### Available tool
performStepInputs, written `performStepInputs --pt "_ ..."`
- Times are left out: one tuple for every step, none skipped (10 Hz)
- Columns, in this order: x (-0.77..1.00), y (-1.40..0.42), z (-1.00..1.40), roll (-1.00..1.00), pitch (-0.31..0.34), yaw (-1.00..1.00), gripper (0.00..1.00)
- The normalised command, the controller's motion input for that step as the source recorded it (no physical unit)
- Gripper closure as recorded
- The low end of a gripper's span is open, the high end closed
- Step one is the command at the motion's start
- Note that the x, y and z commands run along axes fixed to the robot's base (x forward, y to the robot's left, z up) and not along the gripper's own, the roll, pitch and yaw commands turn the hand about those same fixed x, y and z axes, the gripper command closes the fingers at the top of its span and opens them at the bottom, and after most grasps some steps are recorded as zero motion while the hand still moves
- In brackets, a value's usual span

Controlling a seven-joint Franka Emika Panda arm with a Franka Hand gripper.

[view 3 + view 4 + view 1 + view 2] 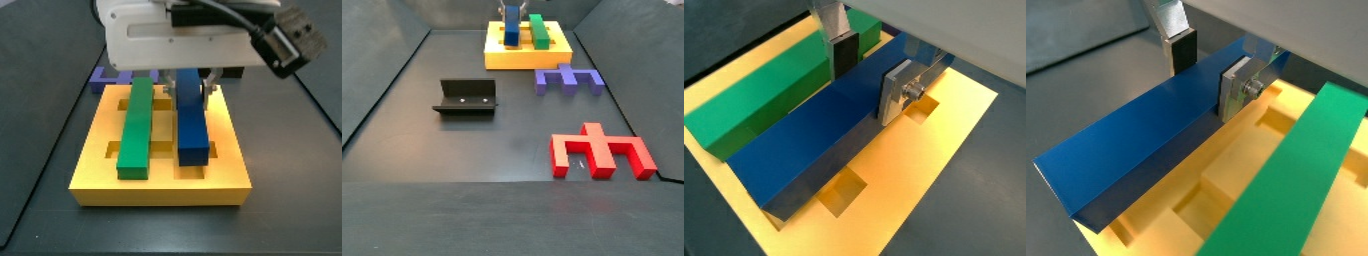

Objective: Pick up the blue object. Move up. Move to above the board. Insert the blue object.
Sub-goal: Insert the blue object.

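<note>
Looking from the nearest things outward in a side view, we count one red comb-shaped plastic piece (pixel 603 153), one dark L-shaped fixture (pixel 466 97) on the dark tabletop (pixel 489 150), one purple notched comb-shaped piece (pixel 568 79), and at the far end one large flat yellow-orange grooved board (pixel 528 56) carrying two bars. The long dark navy-blue rectangular bar (pixel 191 124) lies along the board beside the single long green rectangular bar (pixel 136 126), their long axes parallel, running from the board's near edge back toward the arm. The pincer (pixel 873 71) is clenched on the navy-blue bar near its middle, one silver finger (pixel 898 90) on each long side, so the bar stretches away from the grip along the groove. In both wrist views the bar (pixel 1140 135) seems to ride a little proud of the board, tilted slightly, so we judge insertion not quite complete; pressing straight down along that groove looks like the remaining move.
</note>
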Motion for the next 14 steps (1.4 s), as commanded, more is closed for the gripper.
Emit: performStepInputs --pt "0.02 -0.13 -0.17 0.25 0.0 0.29 1.0" --pt "0.01 -0.16 -0.13 0.2 0.021 0.09 1.0" --pt "0.0 -0.15 -0.13 0.15 0.0 0.04 1.0" --pt "0.0 -0.09 -0.19 0.13 0.0 0.01 1.0" --pt "0.0 -0.06 -0.22 0.09 0.0 0.0 1.0" --pt "0.0 -0.05 -0.22 0.07 0.0 0.0 1.0" --pt "0.0 -0.04 -0.22 0.06 0.0 0.0 1.0" --pt "0.0 -0.07 -0.2 0.06 0.0 0.0 1.0" --pt "0.03 -0.15 -0.16 0.05 0.0 0.0 1.0" --pt "0.08 -0.17 -0.18 0.03 0.0 0.0 1.0" --pt "0.04 -0.07 -0.22 0.03 0.0 -0.04 1.0" --pt "0.01 -0.02 -0.22 0.03 0.0 -0.04 1.0" --pt "0.0 0.0 -0.3 0.0 0.0 0.0 1.0" --pt "0.0 0.0 -0.06 0.09 0.0 0.0 1.0"
